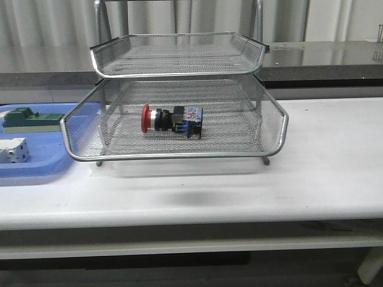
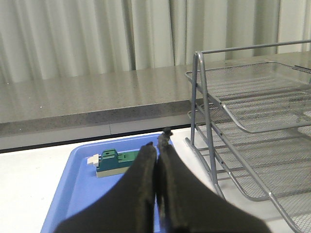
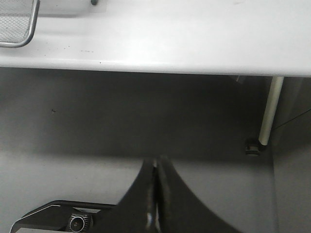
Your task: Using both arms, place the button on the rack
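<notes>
One button (image 1: 172, 120) is lying in the rack (image 1: 272, 139)'s lower tier; left claw (image 2: 158, 148) and right claw (image 3: 155, 167) are both sitting closed, holding nothing.

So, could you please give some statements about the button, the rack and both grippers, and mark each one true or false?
1. The button lies on its side inside the rack. True.
2. The button's red head points toward the blue tray. True.
3. The left gripper holds the green block. False: it is shut on nothing, and the block lies in the tray.
4. The right gripper is open above the rack. False: it is shut, below the table edge.
</notes>
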You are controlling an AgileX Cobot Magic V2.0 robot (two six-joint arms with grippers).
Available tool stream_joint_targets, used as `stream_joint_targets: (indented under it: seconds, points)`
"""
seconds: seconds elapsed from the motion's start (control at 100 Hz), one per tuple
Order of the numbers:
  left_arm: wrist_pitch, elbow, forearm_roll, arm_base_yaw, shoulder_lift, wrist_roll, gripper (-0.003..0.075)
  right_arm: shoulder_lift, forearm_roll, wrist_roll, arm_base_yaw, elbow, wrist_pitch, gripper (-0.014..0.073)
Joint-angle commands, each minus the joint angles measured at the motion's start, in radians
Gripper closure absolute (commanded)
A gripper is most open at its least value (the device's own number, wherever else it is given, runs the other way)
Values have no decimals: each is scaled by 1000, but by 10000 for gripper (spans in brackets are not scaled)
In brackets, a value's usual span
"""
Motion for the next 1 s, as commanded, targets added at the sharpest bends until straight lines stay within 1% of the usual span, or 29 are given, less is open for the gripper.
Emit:
stream_joint_targets:
  seconds: [0.0, 0.13, 0.24, 0.44, 0.55, 0.77, 0.87, 0.99]
  points:
    - [-78, -27, -4, 2, 8, -8, 741, 3, -14, -3, -2, -23, -54, 661]
    - [-78, -27, -4, 2, 8, -8, 741, 3, -11, -3, -2, -23, -68, 661]
    - [-78, -27, -4, 2, 8, -8, 741, 6, 19, -3, -2, -23, -103, 661]
    - [-78, -27, -4, 2, 8, -8, 741, 93, 159, -22, -2, -23, -144, 661]
    - [-78, -27, -4, 2, 8, -8, 741, 182, 235, -91, -1, -23, -167, 661]
    - [-78, -27, -4, 2, 8, -8, 741, 349, 418, -260, 2, -23, -267, 659]
    - [-78, -27, -4, 2, 8, -8, 741, 429, 484, -336, 35, -23, -311, 659]
    - [-78, -27, -4, 2, 8, -8, 741, 524, 520, -369, 106, -23, -379, 659]
